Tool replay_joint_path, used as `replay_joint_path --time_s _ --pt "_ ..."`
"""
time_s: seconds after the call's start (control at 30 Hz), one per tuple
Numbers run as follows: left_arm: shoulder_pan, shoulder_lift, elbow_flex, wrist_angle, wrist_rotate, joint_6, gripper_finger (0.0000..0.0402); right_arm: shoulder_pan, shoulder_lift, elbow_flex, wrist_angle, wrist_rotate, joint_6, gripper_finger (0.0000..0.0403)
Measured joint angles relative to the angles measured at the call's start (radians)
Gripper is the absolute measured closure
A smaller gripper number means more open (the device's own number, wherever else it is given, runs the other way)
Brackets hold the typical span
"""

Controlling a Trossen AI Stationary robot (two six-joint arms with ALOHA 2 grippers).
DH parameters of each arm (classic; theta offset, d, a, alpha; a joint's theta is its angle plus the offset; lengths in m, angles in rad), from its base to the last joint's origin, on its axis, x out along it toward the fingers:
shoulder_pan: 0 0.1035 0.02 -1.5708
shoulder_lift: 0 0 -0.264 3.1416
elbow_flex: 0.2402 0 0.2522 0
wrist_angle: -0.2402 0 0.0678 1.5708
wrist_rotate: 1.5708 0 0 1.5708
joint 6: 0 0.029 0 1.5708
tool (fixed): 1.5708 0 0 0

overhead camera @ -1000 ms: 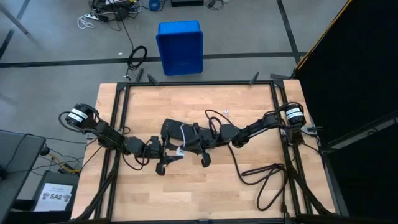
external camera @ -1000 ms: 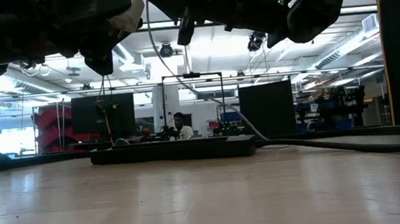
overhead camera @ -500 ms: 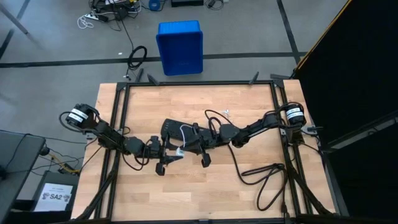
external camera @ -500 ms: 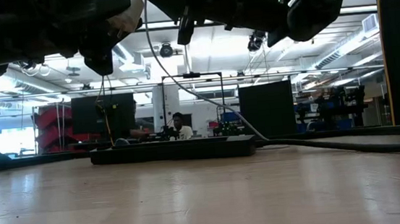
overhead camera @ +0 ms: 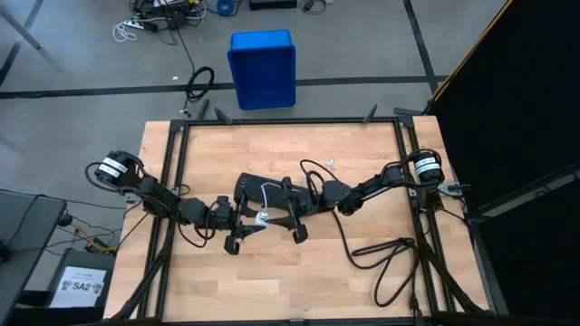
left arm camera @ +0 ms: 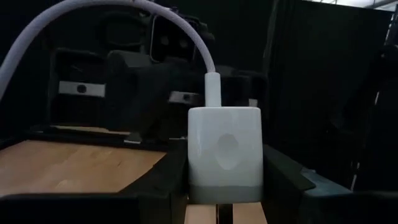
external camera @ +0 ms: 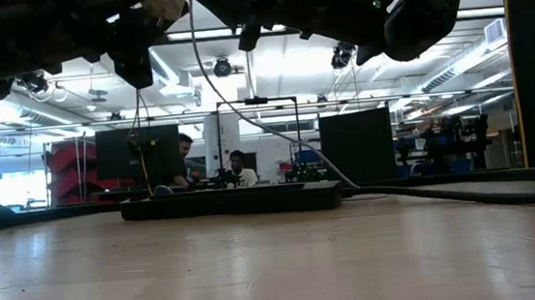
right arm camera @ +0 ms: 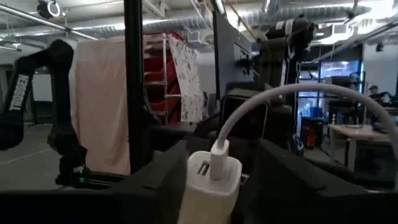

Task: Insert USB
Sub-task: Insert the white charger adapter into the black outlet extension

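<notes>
High view: left gripper (overhead camera: pixel 246 224) and right gripper (overhead camera: pixel 276 206) are meeting at table centre over the black power strip (overhead camera: pixel 251 187).

Left wrist view: fingers (left arm camera: pixel 163 180) are clamping a white charger (left arm camera: pixel 224 154) with the USB (left arm camera: pixel 99 14) cable plugged in.

Right wrist view: cable is arcing away; right grip unclear.
</notes>
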Motion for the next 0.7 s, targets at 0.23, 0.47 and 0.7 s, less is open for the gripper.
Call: replay_joint_path --time_s 0.23,0.47,0.7 --pt "0.000 0.000 -0.001 0.026 0.024 0.020 0.0275 0.007 -0.002 0.001 0.002 0.065 -0.020 0.0183" --pt "-0.001 0.002 -0.003 0.021 0.008 0.033 0.0275 0.012 -0.005 0.002 -0.041 0.037 0.056 0.0178" --pt "-0.001 0.002 -0.003 0.023 -0.049 0.053 0.0275 0.035 -0.004 0.002 -0.058 0.030 0.044 0.0173"
